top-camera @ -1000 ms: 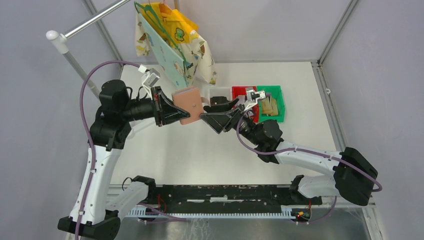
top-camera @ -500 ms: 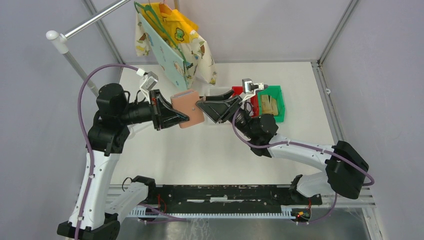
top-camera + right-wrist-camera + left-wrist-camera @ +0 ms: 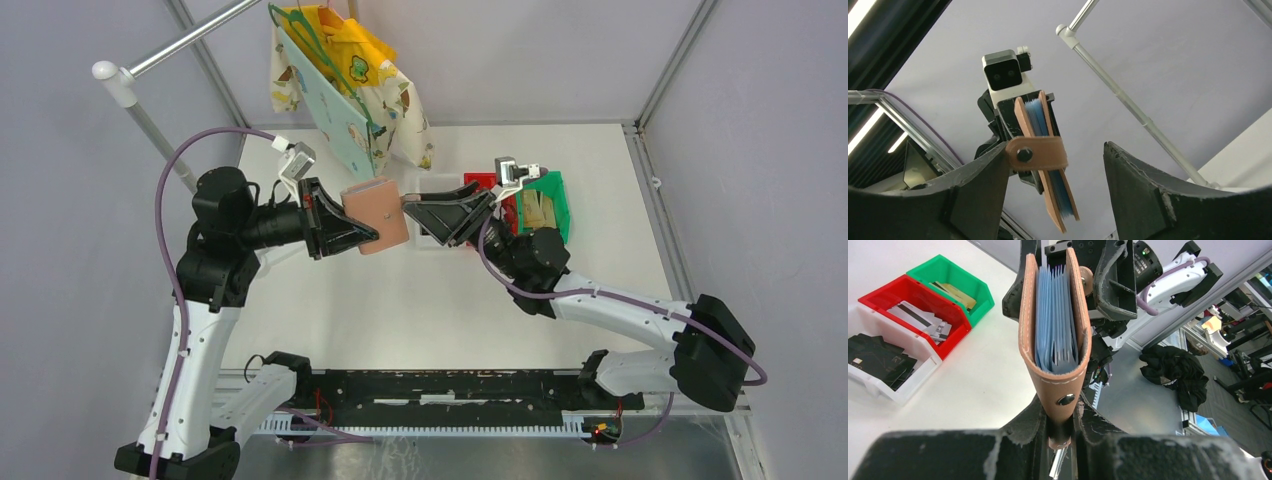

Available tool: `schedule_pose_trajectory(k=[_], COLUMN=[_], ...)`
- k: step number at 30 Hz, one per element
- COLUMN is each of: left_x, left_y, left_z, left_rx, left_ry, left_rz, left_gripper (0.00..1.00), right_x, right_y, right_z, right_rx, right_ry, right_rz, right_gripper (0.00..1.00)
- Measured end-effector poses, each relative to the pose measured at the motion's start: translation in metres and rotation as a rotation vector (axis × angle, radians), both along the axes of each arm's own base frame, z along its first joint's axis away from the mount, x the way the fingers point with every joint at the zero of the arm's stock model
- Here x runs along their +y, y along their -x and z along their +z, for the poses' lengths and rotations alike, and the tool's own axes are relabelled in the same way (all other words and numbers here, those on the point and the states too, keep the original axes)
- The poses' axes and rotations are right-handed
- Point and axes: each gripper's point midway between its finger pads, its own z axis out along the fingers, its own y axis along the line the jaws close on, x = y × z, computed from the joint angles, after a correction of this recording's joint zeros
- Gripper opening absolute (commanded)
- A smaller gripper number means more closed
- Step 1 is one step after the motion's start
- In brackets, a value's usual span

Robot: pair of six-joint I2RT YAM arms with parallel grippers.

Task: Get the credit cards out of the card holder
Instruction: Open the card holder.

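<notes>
My left gripper (image 3: 358, 226) is shut on the spine end of the salmon-pink card holder (image 3: 377, 214) and holds it in the air, edge-on. In the left wrist view the card holder (image 3: 1060, 375) gapes a little and shows light blue pockets (image 3: 1054, 315); I see no card in them. My right gripper (image 3: 412, 214) is open at the holder's free edge. In the right wrist view the holder's snap strap (image 3: 1040, 153) lies against my left finger (image 3: 975, 195). Loose cards lie in the bins: gold (image 3: 955, 289), grey (image 3: 923, 320), black (image 3: 873, 360).
Three bins stand side by side behind my right gripper: green (image 3: 557, 195), red (image 3: 478, 181) and white (image 3: 417, 184). Printed bags (image 3: 350, 80) hang from a rack pole (image 3: 150, 60) at the back left. Frame posts edge the table.
My right gripper has moved away from me and up to the card holder's free edge, still open. My left gripper has shifted the card holder slightly and still holds it.
</notes>
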Motion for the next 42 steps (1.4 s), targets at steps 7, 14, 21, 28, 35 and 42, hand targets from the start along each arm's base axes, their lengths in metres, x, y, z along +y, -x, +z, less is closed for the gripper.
schedule_pose_trajectory(k=[7, 14, 21, 28, 35, 42], left_x=[-0.001, -0.001, 0.0, -0.001, -0.001, -0.001], left_y=[-0.002, -0.005, -0.008, -0.003, -0.002, -0.003], left_z=[0.009, 0.007, 0.01, 0.014, 0.008, 0.001], left_rx=[-0.008, 0.005, -0.01, -0.036, -0.028, -0.013], left_ry=[0.028, 0.027, 0.03, 0.039, 0.037, 0.034], left_rz=[0.004, 0.023, 0.035, 0.023, 0.022, 0.022], left_gripper=[0.05, 0.05, 0.02, 0.02, 0.02, 0.12], right_x=[-0.003, -0.002, 0.003, 0.014, 0.008, 0.002], right_y=[-0.008, -0.016, -0.022, -0.023, -0.014, -0.009], right_z=[-0.017, -0.026, -0.013, -0.011, 0.007, 0.017], right_rx=[0.078, 0.154, 0.14, 0.127, 0.103, 0.085], right_ry=[0.023, 0.046, 0.035, -0.018, -0.126, -0.194], right_rz=[-0.036, -0.097, -0.12, -0.076, -0.017, 0.022], right_gripper=[0.63, 0.62, 0.58, 0.48, 0.45, 0.15])
